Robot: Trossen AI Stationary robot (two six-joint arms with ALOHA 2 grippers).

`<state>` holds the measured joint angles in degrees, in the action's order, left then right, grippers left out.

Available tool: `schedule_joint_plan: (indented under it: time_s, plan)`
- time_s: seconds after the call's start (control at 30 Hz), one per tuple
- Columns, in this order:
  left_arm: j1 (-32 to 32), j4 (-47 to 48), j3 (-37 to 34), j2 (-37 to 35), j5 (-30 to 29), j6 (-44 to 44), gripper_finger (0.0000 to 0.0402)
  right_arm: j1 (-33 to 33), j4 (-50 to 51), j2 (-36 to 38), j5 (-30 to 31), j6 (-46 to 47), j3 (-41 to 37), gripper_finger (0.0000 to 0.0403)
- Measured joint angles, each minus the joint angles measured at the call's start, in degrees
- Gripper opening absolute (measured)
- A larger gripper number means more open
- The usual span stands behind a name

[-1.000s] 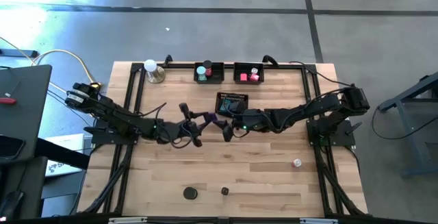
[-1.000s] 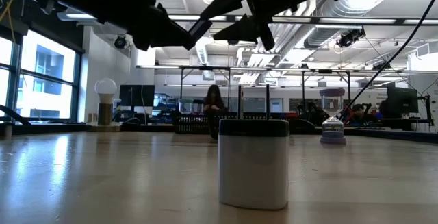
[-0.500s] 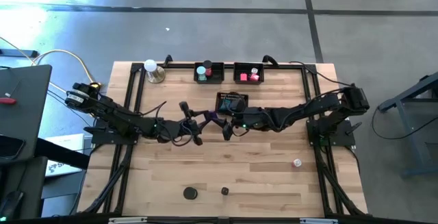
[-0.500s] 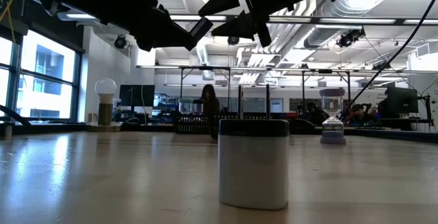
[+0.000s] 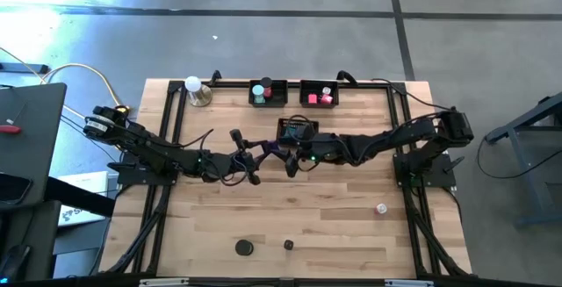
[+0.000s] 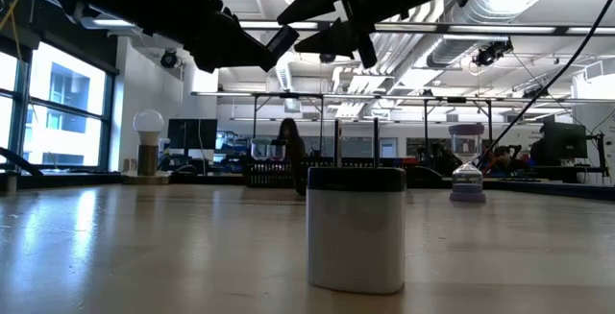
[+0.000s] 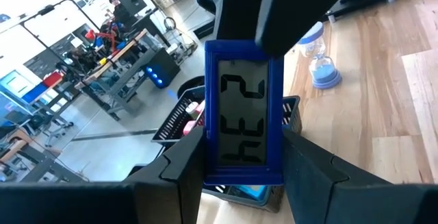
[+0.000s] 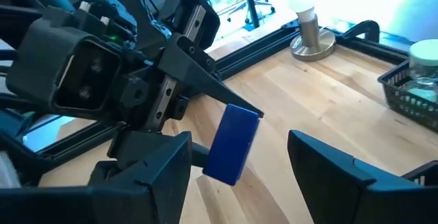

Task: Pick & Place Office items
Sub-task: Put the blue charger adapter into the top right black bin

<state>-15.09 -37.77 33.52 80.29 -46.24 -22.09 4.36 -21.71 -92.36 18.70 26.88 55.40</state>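
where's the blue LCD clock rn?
Table centre in the high view: the blue rectangular LCD clock is pinched in the left gripper, facing the open right gripper.

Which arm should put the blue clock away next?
Left, probably. The left gripper is shut on the blue clock, while the right gripper is open and empty beside it.

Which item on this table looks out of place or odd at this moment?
The blue digital clock is off the table, in the air between both arms at the table's middle. The left gripper pinches it; in the left wrist view its digits read sideways. The right gripper is open beside it. Nothing looks spilled or damaged.
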Motion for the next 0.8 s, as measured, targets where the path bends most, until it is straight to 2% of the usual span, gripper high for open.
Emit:
schedule_joint_plan:
  time_s: [0.6, 0.8]
  plan:
    - [1.1, 0.0, 0.0, 0.0, -0.1, 0.0, 0.0151, -0.7, 0.0, 0.0, -0.7, 0.4, 0.0, 0.0229]
    - [1.2, 0.0, 0.0, 0.0, -0.1, 0.5, 0.0151, -0.8, 0.0, 0.0, -0.7, 0.0, 0.0, 0.0206]
